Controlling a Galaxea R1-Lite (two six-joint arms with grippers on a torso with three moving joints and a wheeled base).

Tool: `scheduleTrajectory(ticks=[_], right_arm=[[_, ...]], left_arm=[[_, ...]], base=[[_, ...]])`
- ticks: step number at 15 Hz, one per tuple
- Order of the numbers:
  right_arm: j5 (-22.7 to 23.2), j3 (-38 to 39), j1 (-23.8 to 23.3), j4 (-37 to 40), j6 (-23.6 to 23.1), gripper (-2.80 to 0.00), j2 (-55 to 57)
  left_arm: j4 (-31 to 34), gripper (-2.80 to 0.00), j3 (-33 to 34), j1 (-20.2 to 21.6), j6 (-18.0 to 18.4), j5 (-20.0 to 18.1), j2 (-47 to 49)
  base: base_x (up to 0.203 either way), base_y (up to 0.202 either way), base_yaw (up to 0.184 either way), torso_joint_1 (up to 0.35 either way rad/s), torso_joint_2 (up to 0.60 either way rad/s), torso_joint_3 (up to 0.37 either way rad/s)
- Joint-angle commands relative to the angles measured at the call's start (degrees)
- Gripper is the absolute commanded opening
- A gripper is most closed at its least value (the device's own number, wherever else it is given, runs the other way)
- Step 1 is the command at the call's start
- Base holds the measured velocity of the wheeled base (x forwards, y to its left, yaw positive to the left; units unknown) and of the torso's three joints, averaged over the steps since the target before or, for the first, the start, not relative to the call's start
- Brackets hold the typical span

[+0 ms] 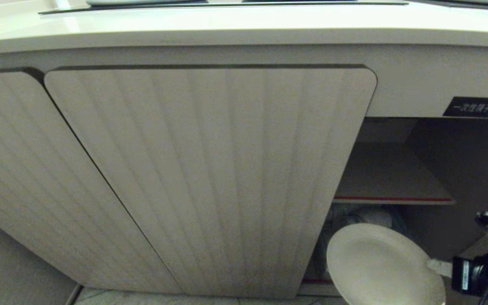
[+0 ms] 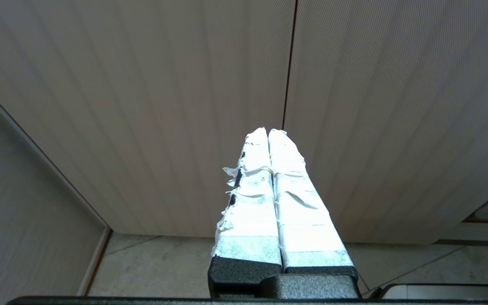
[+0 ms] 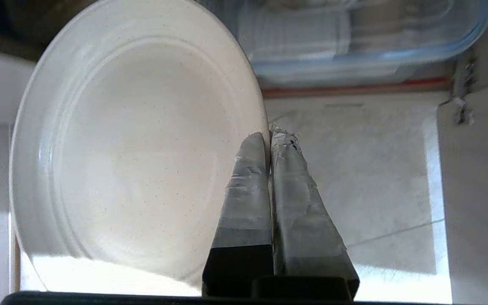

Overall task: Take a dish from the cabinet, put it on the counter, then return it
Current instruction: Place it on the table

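Observation:
The dish is an off-white round plate, tilted and hanging in front of the cabinet's lower opening at the bottom right of the head view. My right gripper reaches in from the right and is shut on the plate's rim. In the right wrist view the dish fills the left half of the frame, with its edge pinched between the taped fingers of the right gripper. The ribbed cabinet door left of the opening is shut. The cream counter runs above. My left gripper is shut and empty, pointing at closed ribbed doors.
An inner shelf with a red-striped front edge sits above the dish. A black label is over the opening. A clear container with a blue rim stands low inside the cabinet. Tiled floor lies below.

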Motion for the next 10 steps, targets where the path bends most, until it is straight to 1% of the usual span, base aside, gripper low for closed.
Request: scheduleTrajectory(ticks=[1,5,10], right_arm=[[0.1,1.8,0.6,-0.2,0.2,-2.8,-2.3],[0.1,4.0,2.5,-0.2,3.6,-2.8,-5.1],[0.1,8.5,3.7,-0.2,3.1,-2.8,-10.0]], left_arm=[[0.0,-2.8,0.0,0.0,0.0,0.0,0.0],[0.0,-2.8,0.0,0.0,0.0,0.0,0.0],[0.0,-2.8,0.0,0.0,0.0,0.0,0.0]], base=[[0.0,0.0,0.0,0.0,0.0,0.0],[0.0,0.0,0.0,0.0,0.0,0.0],[0.0,0.0,0.0,0.0,0.0,0.0]])
